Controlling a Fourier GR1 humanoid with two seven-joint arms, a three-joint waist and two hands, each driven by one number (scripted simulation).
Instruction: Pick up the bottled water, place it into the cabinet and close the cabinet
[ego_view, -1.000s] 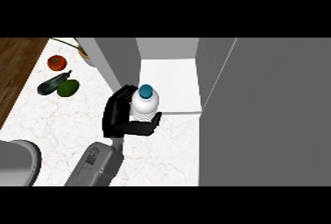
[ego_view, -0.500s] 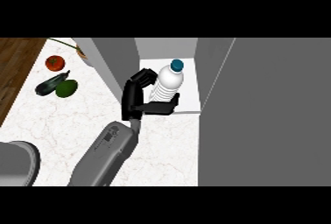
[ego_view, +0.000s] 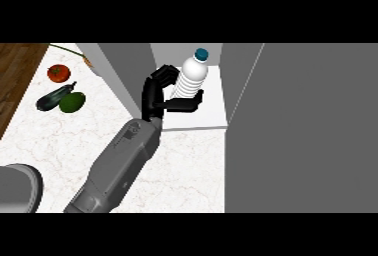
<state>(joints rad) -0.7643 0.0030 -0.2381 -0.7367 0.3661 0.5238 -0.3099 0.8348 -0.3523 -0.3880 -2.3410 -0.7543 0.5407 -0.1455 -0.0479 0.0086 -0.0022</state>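
Fingers of the left hand curl round the bottled water from its 9 o'clock side, and the thumb closes in at the bottle's base from 6 o'clock, so the hand is clamped on it. The grey forearm runs down toward 7 o'clock to the lower edge of the view. The bottle is pale with a teal cap pointing to 12 o'clock, and it sits inside the open cabinet, over its white floor; whether its base touches that floor cannot be told, as the thumb hides it. A grey side wall stands just at 9 o'clock of the hand, and a large grey panel fills the view at 3 o'clock, its edge close beside the bottle. Well apart, at 9 o'clock on the white marbled counter, lie a red tomato, a dark eggplant and a green fruit touching the eggplant. A grey rounded shape shows at 8 o'clock by the edge; what it is cannot be told.
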